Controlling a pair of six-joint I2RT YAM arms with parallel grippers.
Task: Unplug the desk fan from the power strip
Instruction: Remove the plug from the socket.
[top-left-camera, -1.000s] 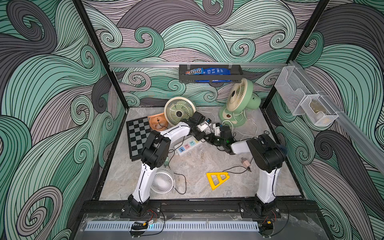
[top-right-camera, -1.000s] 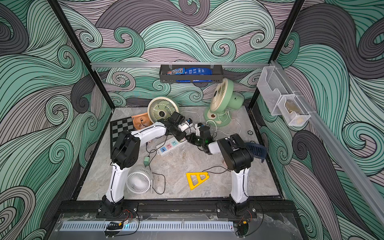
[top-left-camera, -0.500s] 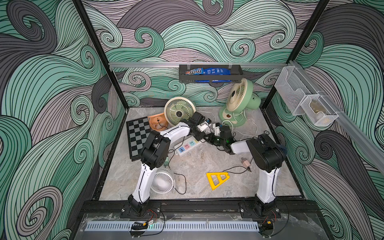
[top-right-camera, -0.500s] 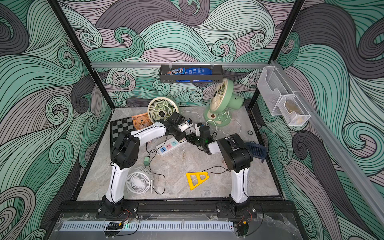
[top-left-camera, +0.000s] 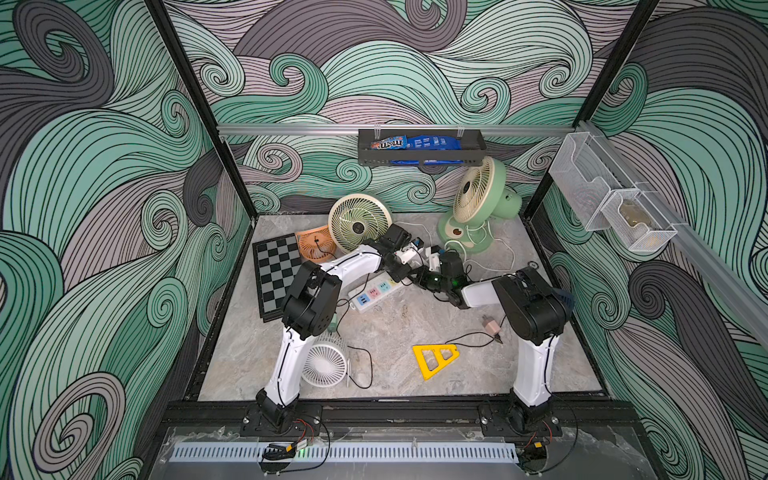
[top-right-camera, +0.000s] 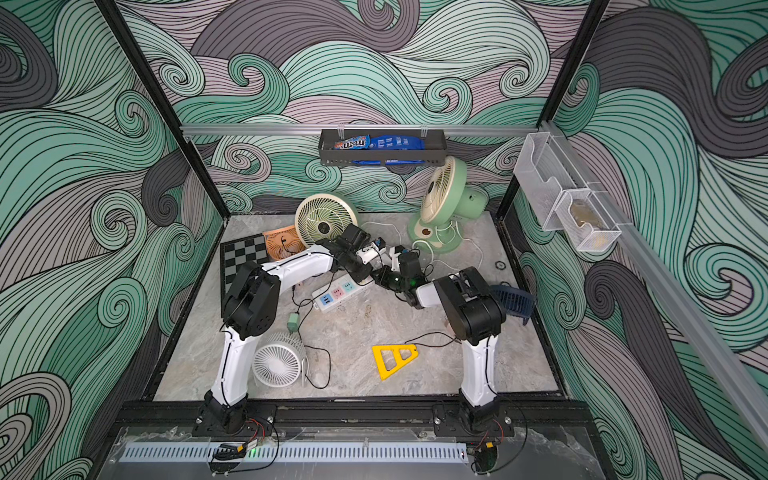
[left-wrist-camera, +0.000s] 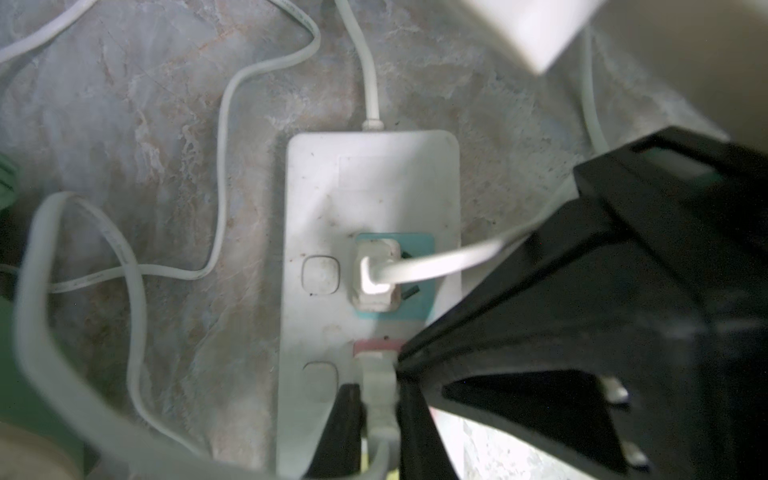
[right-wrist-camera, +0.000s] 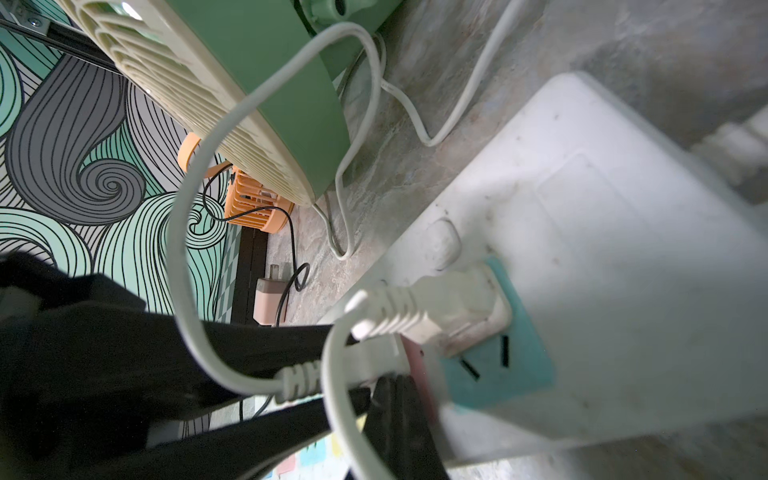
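Power strip (left-wrist-camera: 365, 187), white, on counter (left-wrist-camera: 124, 124). Left fingers (left-wrist-camera: 343, 419) pinch the white plug (left-wrist-camera: 379, 388) in its pink socket (left-wrist-camera: 374, 345); right fingers (left-wrist-camera: 519, 299) pressed together, tip beside it.

Ahead of the left pincer (left-wrist-camera: 376, 432), passage along the power strip (left-wrist-camera: 324, 187) is barred by the blue-socket plug (left-wrist-camera: 376, 274) and its cord (left-wrist-camera: 436, 266). One side is crowded by the right pincer (left-wrist-camera: 415, 357); opposite, bare tabletop (left-wrist-camera: 124, 104) is crossed by loose cords (left-wrist-camera: 220, 166).
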